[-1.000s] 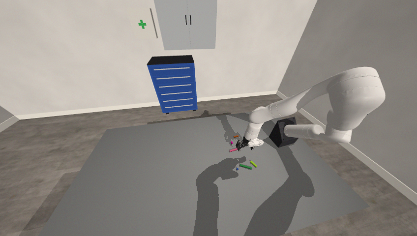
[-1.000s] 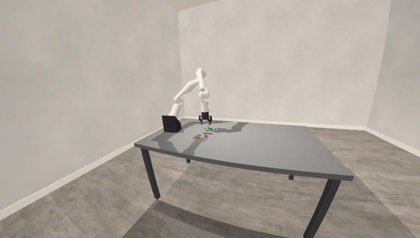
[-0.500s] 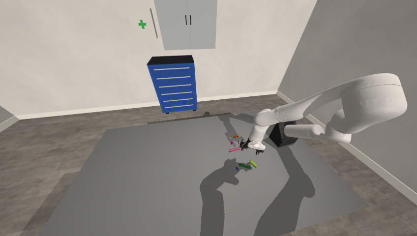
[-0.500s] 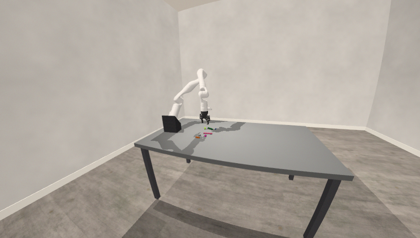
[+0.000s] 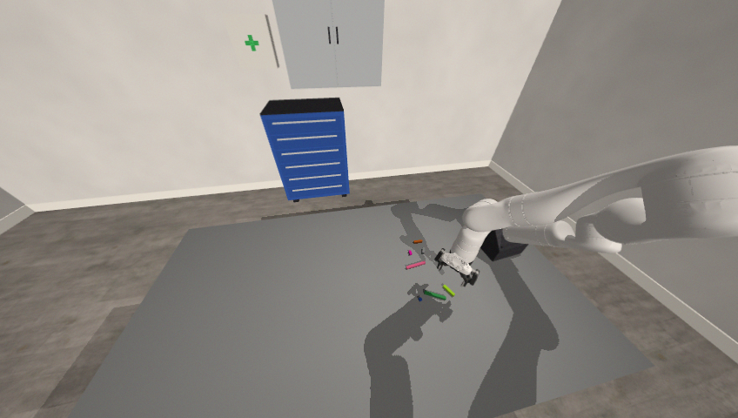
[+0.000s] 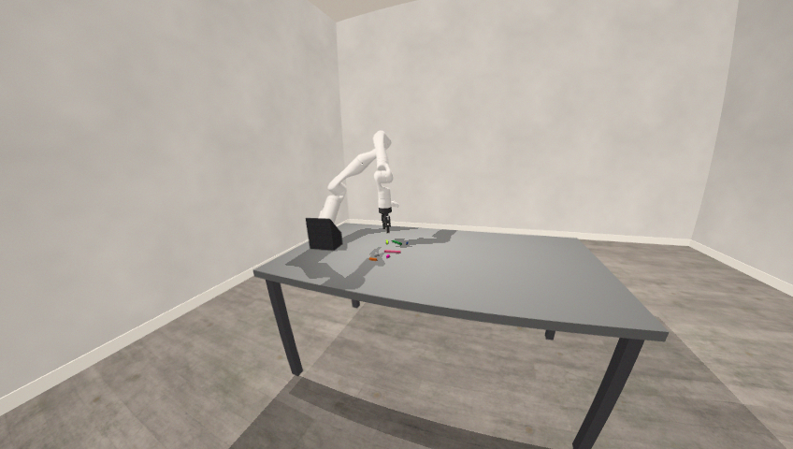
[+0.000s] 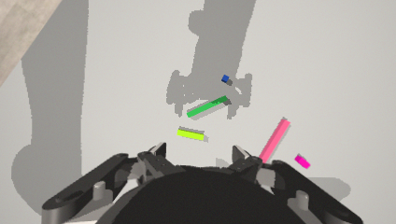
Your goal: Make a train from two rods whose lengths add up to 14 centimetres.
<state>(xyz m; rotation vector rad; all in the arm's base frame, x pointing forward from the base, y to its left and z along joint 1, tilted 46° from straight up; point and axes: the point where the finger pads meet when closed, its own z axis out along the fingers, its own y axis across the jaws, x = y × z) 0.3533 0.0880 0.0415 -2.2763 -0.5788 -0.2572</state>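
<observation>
My gripper point(image 5: 455, 266) hangs open and empty above the table, among the rods. In the wrist view the open fingers frame the lime rod point(image 7: 191, 134), which lies flat just ahead of them. Beyond it lie the green rod point(image 7: 206, 106) and the small blue rod point(image 7: 225, 78), each apart from the others. The pink rod point(image 7: 275, 140) lies slanted by the right fingertip, with the short magenta rod point(image 7: 302, 161) to its right. In the top view I see the lime rod point(image 5: 448, 290), green rod point(image 5: 433, 294), pink rod point(image 5: 415, 264), orange rod point(image 5: 417, 241) and magenta rod point(image 5: 409, 252).
A small grey rod point(image 5: 422, 252) lies between the magenta rod and the gripper. The arm's black base block point(image 5: 499, 248) stands on the table to the right of the rods in the top view. A blue drawer cabinet point(image 5: 305, 149) stands against the far wall, off the table.
</observation>
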